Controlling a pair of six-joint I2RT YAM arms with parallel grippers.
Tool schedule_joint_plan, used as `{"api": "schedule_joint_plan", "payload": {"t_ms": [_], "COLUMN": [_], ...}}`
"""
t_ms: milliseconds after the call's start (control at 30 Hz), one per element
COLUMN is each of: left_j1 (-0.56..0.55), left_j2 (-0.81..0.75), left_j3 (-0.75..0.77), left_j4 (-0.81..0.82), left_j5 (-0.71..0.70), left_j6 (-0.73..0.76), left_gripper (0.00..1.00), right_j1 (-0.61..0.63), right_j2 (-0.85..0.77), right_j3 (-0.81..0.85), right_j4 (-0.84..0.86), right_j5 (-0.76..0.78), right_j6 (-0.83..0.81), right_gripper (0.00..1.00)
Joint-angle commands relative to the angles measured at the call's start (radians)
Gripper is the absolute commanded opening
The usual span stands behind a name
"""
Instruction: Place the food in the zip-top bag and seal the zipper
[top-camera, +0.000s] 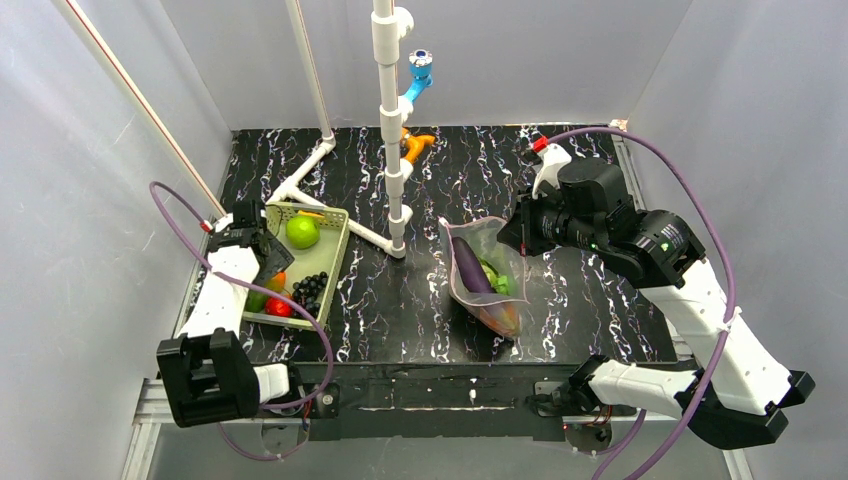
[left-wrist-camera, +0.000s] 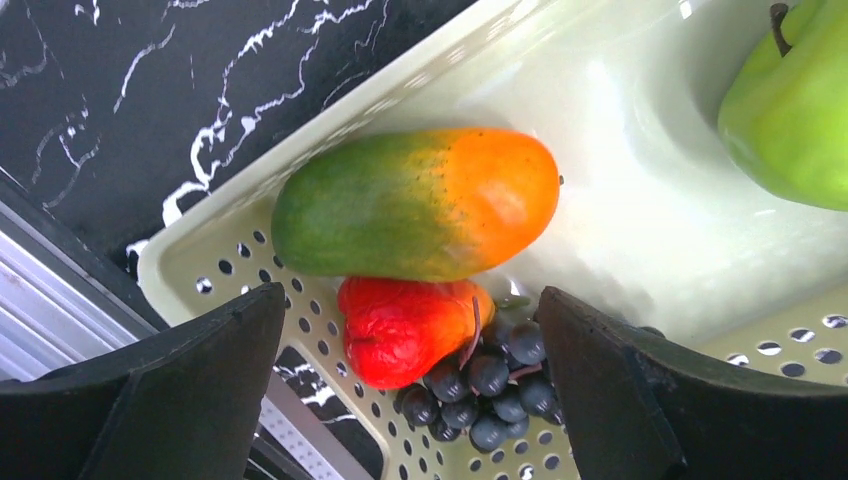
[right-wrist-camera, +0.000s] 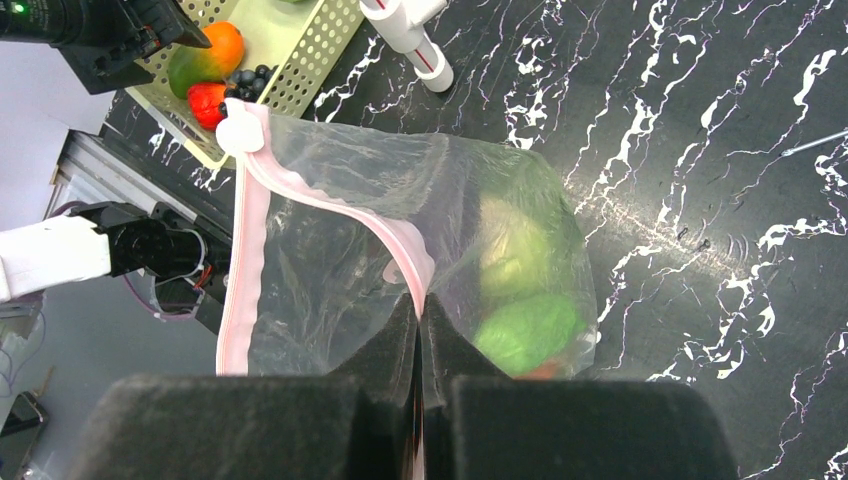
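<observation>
Right wrist view: the right gripper (right-wrist-camera: 420, 312) is closed on the pink zipper (right-wrist-camera: 400, 250) of the zip-top bag (right-wrist-camera: 320, 260), which lies right of centre on the worktop (top-camera: 400, 300) with green food (right-wrist-camera: 525, 330) inside. The left gripper (left-wrist-camera: 410, 305) is wide open and holds nothing, hanging over the mango (left-wrist-camera: 415, 205) in the basket (left-wrist-camera: 640, 200) at the left.

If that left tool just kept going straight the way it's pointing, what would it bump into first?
Most likely the mango in the pale green basket, centred between the open left tool's fingers, with the dark grapes near it. Depth is unclear, so the grapes might be met first.
</observation>
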Motion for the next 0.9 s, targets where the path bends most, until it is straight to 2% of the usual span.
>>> {"api": "schedule_joint_plan", "payload": {"t_ms": [0, 100, 367, 500, 700, 867], "left_j1": [0.006, 0.006, 0.005, 0.005, 0.005, 0.006], "left_j2": [0.064, 0.114, 0.179, 0.235, 0.193, 0.186], "left_j3": [-0.021, -0.034, -0.045, -0.004, -0.036, -0.028], "left_j4": [0.045, 0.043, 0.064, 0.026, 0.082, 0.084], "left_j5": [-0.059, -0.023, 0.041, 0.008, 0.029, 0.034], "left_j6": [0.143, 0.2, 0.216, 0.208, 0.243, 0.246], "left_gripper": [0.98, 0.98, 0.98, 0.96, 0.75, 0.5], "right_j1": [-0.006, -0.006, -0.006, -0.006, -0.006, -0.006], "right_j2": [-0.023, -0.013, 0.0, -0.003, 0.01, -0.01], "right_j3": [0.001, 0.006, 0.013, 0.01, 0.043, 0.028], "right_j4": [0.067, 0.07, 0.082, 0.085, 0.056, 0.079], "right_j5": [-0.012, -0.045, -0.062, -0.063, -0.056, -0.053], "right_j6": [-0.011, -0.01, -0.001, 0.002, -0.001, 0.01], "right_gripper": [0.01, 0.01, 0.01, 0.01, 0.01, 0.01]}}
